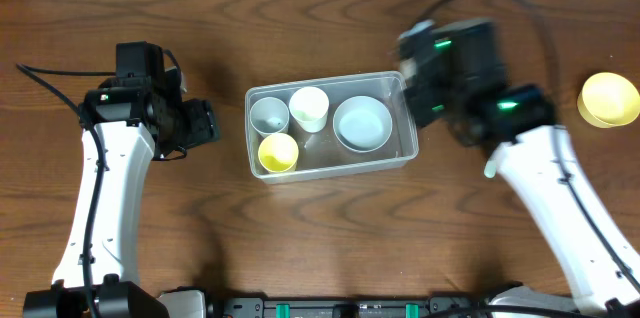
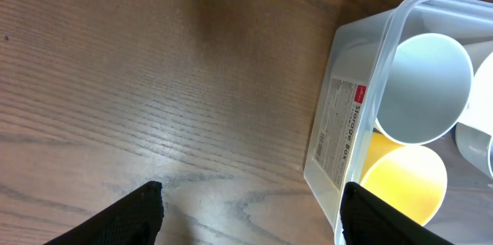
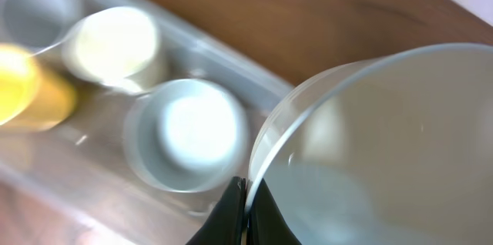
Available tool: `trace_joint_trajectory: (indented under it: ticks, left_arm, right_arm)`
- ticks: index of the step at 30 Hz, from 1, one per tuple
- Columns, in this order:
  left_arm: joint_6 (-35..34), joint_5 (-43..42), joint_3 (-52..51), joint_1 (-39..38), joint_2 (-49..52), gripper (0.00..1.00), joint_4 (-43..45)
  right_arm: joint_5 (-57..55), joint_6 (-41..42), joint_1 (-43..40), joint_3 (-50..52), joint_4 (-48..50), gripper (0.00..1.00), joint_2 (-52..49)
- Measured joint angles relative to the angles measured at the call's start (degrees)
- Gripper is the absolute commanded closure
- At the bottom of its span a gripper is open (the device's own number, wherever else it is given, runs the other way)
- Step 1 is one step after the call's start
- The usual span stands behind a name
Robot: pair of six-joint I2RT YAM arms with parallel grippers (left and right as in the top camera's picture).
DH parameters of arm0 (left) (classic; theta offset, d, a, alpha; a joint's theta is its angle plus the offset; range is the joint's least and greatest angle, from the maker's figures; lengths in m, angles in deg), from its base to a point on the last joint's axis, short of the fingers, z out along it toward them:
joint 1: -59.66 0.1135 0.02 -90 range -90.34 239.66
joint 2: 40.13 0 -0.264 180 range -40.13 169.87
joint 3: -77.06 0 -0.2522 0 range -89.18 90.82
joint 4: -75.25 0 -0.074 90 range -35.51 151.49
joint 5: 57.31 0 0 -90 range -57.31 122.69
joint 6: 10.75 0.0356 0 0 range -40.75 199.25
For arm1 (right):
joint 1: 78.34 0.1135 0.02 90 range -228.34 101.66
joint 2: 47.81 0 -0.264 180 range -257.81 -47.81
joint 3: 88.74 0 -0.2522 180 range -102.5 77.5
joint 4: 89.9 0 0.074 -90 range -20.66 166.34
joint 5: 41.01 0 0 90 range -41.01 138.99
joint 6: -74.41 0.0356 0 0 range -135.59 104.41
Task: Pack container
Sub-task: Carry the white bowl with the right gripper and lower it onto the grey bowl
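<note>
The clear plastic container stands mid-table, holding a grey cup, a white cup, a yellow cup and a pale blue bowl. My right gripper is shut on the rim of a grey bowl, held above the container's right end. From overhead the right arm hides that bowl. My left gripper is open and empty, well above the table by the container's left wall. It also shows in the overhead view.
A yellow bowl sits on the wooden table at the far right. Black cables run along both arms.
</note>
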Motion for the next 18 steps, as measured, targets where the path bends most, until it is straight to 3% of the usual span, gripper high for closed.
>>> trace_joint_trajectory:
  ticks: [6,14,15,16,17,18]
  left_arm:
    - [0.0,0.0,0.0,0.0,0.0,0.26,0.0]
    - [0.0,0.0,0.0,0.0,0.0,0.26,0.0]
    - [0.0,0.0,0.0,0.0,0.0,0.26,0.0]
    - [0.0,0.0,0.0,0.0,0.0,0.26,0.0]
    - [0.0,0.0,0.0,0.0,0.0,0.26,0.0]
    - [0.0,0.0,0.0,0.0,0.0,0.26,0.0]
  right_arm:
    - [0.1,-3.4,9.0,0.1,0.8,0.99,-5.6]
    - [0.0,-4.6,11.5,0.1,0.9,0.98,-14.0]
    - [-0.1,-4.6,11.5,0.1,0.9,0.95,-14.6]
    - [-0.1,-4.6,11.5,0.1,0.9,0.78,-15.0]
    - [-0.1,-4.6,11.5,0.1,0.9,0.66,-15.3]
    - [-0.1,-4.6,11.5,0.2,0.9,0.62,-15.5]
